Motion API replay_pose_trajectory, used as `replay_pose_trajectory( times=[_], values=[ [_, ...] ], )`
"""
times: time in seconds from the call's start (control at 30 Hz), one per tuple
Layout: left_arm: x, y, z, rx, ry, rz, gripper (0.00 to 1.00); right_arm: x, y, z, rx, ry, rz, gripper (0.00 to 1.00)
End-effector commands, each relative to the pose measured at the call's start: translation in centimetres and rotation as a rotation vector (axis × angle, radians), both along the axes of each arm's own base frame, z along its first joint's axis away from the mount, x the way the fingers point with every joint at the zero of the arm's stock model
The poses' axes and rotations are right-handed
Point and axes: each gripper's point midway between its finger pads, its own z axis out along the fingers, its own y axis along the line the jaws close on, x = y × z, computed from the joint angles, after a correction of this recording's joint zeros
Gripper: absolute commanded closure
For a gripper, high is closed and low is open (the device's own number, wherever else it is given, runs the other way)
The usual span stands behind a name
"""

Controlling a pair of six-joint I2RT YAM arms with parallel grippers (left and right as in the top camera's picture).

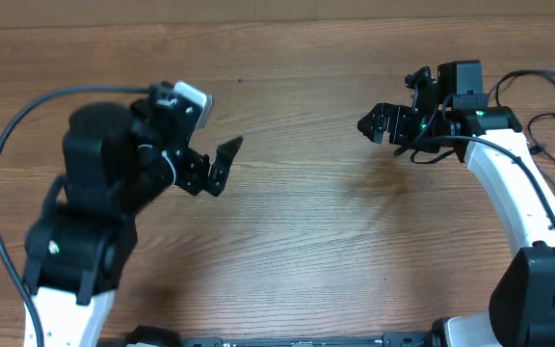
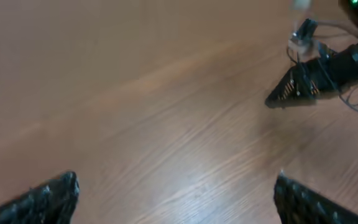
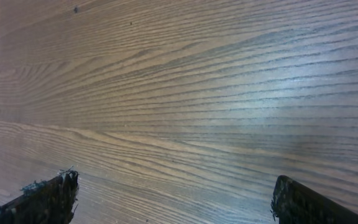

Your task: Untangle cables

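Observation:
My left gripper (image 1: 224, 164) hovers open over the bare wooden table (image 1: 297, 222) at left of centre; nothing is between its fingers (image 2: 55, 196). My right gripper (image 1: 391, 104) is open too, at the upper right, with only wood grain between its fingers (image 3: 303, 202). One of the right gripper's fingers (image 2: 294, 90) shows in the left wrist view at the upper right. Thin black strands (image 1: 547, 120) lie beside the right arm at the table's right edge. I cannot tell whether they are the cables or the arm's own wiring.
A thick black cable (image 1: 8, 145) loops from the left arm along the left side. The white right arm (image 1: 518, 193) reaches in from the lower right. The arm bases stand at the front edge.

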Motion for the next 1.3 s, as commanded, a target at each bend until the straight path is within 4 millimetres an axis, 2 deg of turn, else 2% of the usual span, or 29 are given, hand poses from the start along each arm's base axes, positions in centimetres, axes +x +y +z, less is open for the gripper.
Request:
replay_pose_trajectory(
  times=[0.0,0.33,0.5,0.63,1.0,1.13,1.27],
  values=[
    [-1.1,0.0,-1.1,-0.064,-0.078,0.005,0.01,0.4,0.1,0.5,-0.001,-0.021,0.008,0.00],
    [-4.2,1.1,-2.6,-0.147,-0.448,0.013,0.00,0.4,0.1,0.5,-0.001,-0.021,0.008,0.00],
    [-5.9,2.3,-4.4,-0.178,-0.586,0.044,0.00,0.4,0.1,0.5,-0.001,-0.021,0.008,0.00],
    [-6.6,3.5,-6.3,-0.223,-0.613,0.091,0.00,0.4,0.1,0.5,-0.001,-0.021,0.008,0.00],
    [-6.5,7.1,-11.5,-0.331,-0.587,0.314,0.00,0.4,0.1,0.5,-0.001,-0.021,0.008,0.00],
    [-6.3,7.7,-13.8,-0.357,-0.549,0.358,0.00,0.4,0.1,0.5,-0.001,-0.021,0.008,0.00],
    [-6.1,8.1,-15.0,-0.344,-0.504,0.394,0.00,0.4,0.1,0.5,-0.001,-0.021,0.009,0.00]
  ],
)
